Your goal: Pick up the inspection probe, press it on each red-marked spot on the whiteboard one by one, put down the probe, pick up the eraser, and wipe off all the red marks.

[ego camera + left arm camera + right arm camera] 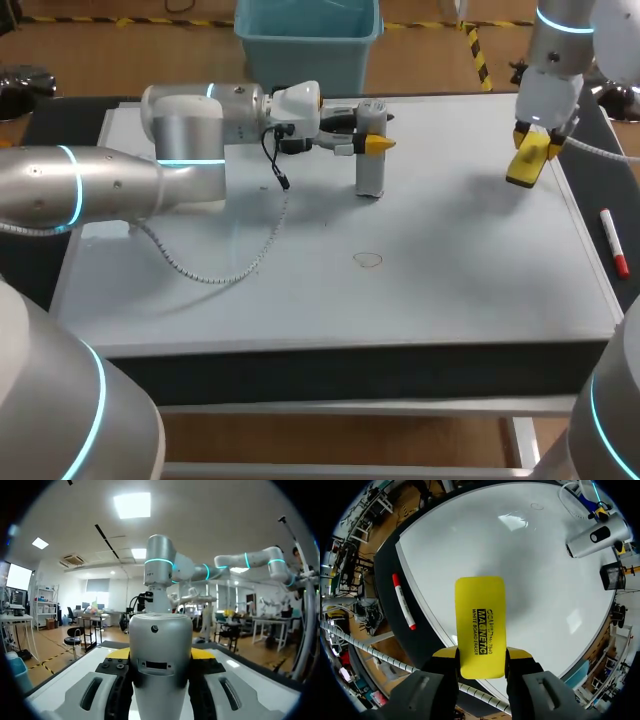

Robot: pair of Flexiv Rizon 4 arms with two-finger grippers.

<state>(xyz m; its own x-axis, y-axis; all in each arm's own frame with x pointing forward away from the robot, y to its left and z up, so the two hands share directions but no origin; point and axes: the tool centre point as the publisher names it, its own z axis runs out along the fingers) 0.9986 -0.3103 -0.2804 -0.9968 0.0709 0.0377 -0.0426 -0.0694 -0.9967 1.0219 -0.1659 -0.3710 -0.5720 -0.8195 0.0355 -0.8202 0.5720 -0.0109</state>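
1. My left gripper (372, 142) is clamping the probe (370, 165) from two sides, fingers pressed against its grey barrel. The probe is standing upright at the far middle of the whiteboard (450, 290), and its base seems to be resting on the surface.
2. I am bringing that arm in sideways and low over the board. I judge this is what is holding the probe vertical, ready either for pressing or for setting down on its end.
3. My right gripper (481, 654) is pinching the eraser (480, 620) by its long edges. That leaves the flat face free and turned towards the board. It is hanging above the far right corner, clear of the surface.
4. I am finding one red mark on the board. Only a faint ring (368, 260) is showing near the middle, well apart from both tools, and it needs wiping.
5. A red-capped marker (613, 243) is lying on the dark mat just beside the board's right edge, outside any wiping path.
6. A cable (215, 277) is trailing from my left arm across the board.
7. I am judging lifting the probe and carrying it away to the left to be next. The probe may topple on release, and the left arm and cable are crowding the sweep.
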